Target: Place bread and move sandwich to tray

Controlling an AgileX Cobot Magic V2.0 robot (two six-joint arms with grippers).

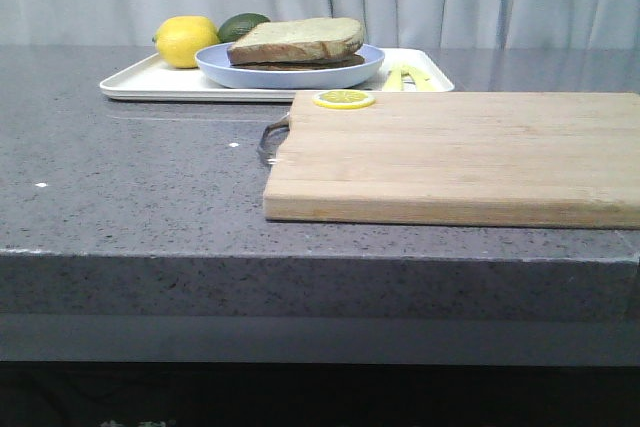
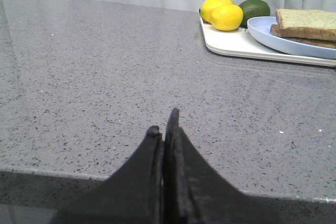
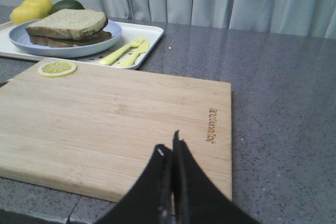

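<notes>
The thick bread (image 1: 298, 39) with a brown crust lies on top of a thinner, darker slice, forming the sandwich (image 3: 68, 24) on the pale-blue plate (image 1: 230, 72). The plate stands in the white tray (image 1: 140, 82) at the back of the counter. My left gripper (image 2: 164, 121) is shut and empty, low over bare grey counter near its front edge, well short of the tray (image 2: 231, 45). My right gripper (image 3: 169, 142) is shut and empty above the near edge of the wooden cutting board (image 3: 105, 114). Neither gripper shows in the front view.
Two lemons (image 1: 185, 41) and a dark green fruit (image 1: 243, 25) sit in the tray behind the plate. A yellow fork and spoon (image 3: 126, 52) lie at the tray's right end. A lemon slice (image 1: 344, 99) rests on the board's far left corner. Curtains hang behind.
</notes>
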